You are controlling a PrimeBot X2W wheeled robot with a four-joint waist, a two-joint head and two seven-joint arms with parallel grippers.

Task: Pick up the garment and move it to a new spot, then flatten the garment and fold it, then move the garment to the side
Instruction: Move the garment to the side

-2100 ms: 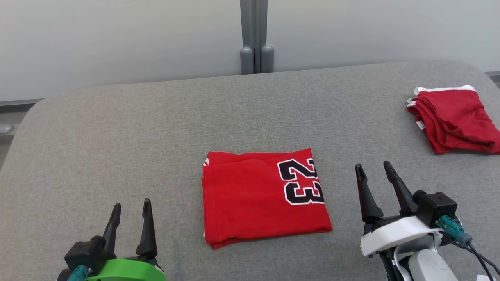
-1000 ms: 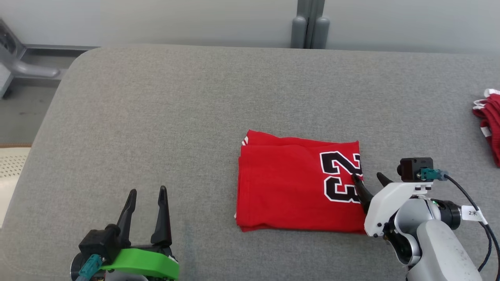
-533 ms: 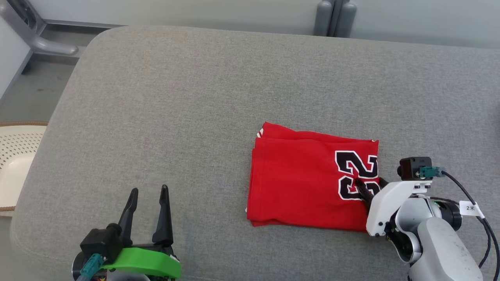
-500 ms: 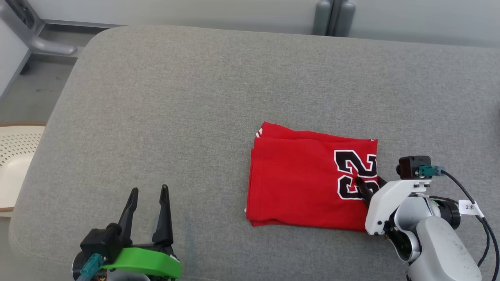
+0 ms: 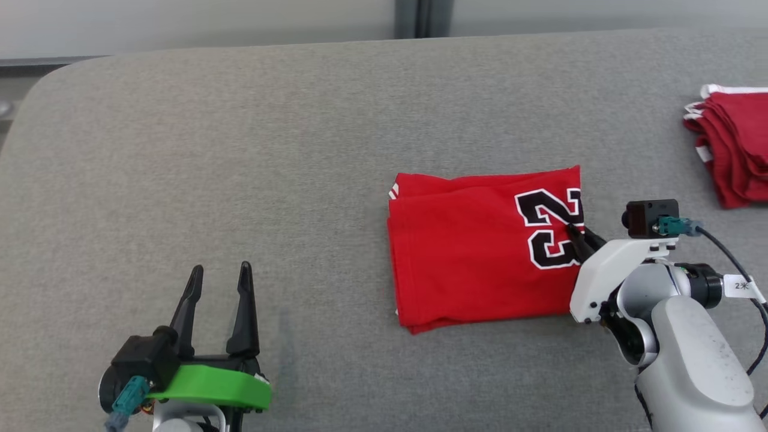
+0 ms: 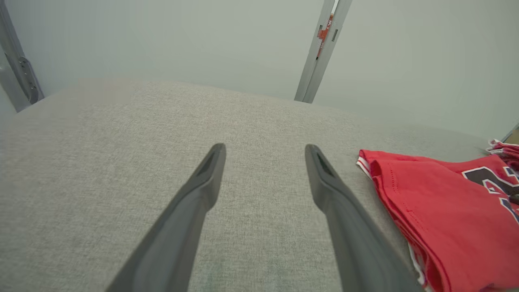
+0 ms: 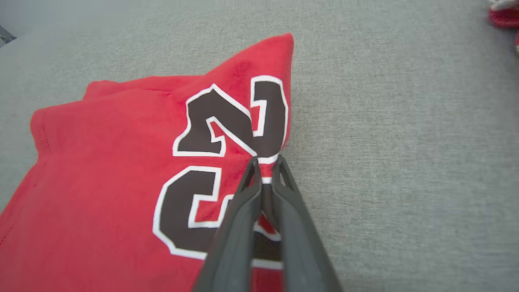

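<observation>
The garment (image 5: 474,246) is a folded red jersey with a black and white "23", lying on the grey padded table (image 5: 240,150). My right gripper (image 5: 577,233) is shut on the garment's right edge, beside the number. In the right wrist view the right gripper (image 7: 265,164) pinches the red cloth (image 7: 101,182) between its two dark fingers, and the edge is drawn up a little. My left gripper (image 5: 217,282) stands open at the lower left, apart from the garment. Its left wrist view has the left gripper (image 6: 263,162) over bare table, the garment (image 6: 438,211) to its right.
A second pile of folded red clothes (image 5: 735,141) with white trim lies at the far right of the table. A grey post (image 5: 420,18) stands behind the table's far edge. Bare grey surface stretches across the left and middle.
My right gripper has closed on the garment's right edge. The head camera has swung, so the whole picture has shifted and the red pile is back in view. The left gripper has stayed open.
</observation>
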